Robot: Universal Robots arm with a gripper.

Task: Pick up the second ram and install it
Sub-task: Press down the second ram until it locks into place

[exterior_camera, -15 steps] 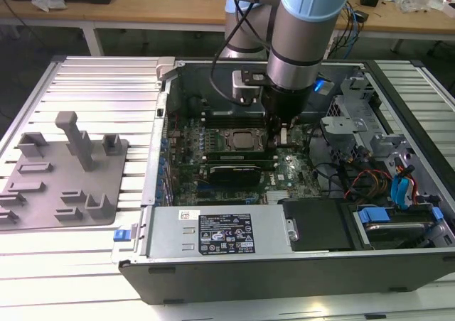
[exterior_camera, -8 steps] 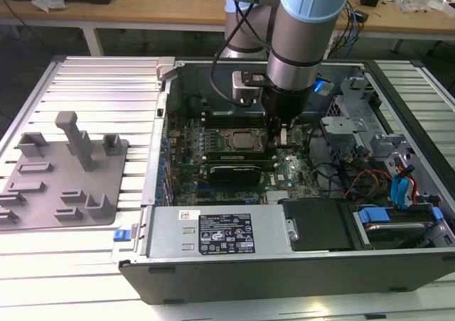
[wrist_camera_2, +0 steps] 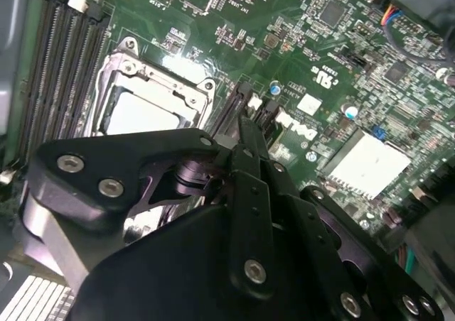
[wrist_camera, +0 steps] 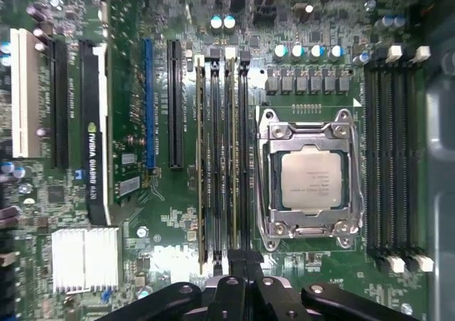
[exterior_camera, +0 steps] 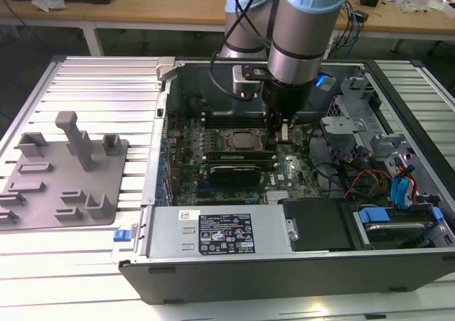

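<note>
The gripper (wrist_camera: 234, 256) is hanging low inside the open computer case (exterior_camera: 284, 257), its fingers (wrist_camera: 226, 258) drawn together with no gap showing between them; whether their tips are pinching anything cannot be told. The tips are sitting at the near end of a bank of four black memory slots (wrist_camera: 215, 158). The second ram (wrist_camera: 232, 158), judged to be the thin stick seen edge-on in the slot running straight out from the fingertips, is standing upright in that bank, just beside the gripper. Whether its end clips are latching is too fine to tell. Just beyond the bank, the processor socket (wrist_camera: 311, 181) is lying with its metal frame closed. Farther out, a second bank of slot rails with white end clips (wrist_camera: 394, 150) is standing unfilled. Well apart from the gripper, outside the case, the grey fixture plate (exterior_camera: 60, 172) is resting on the ribbed table (exterior_camera: 106, 79). As a judgement, the stick is light, stiff and brittle: it is best held by its bare long edges or pressed on its top edge near the ends, never on the chips.
</note>
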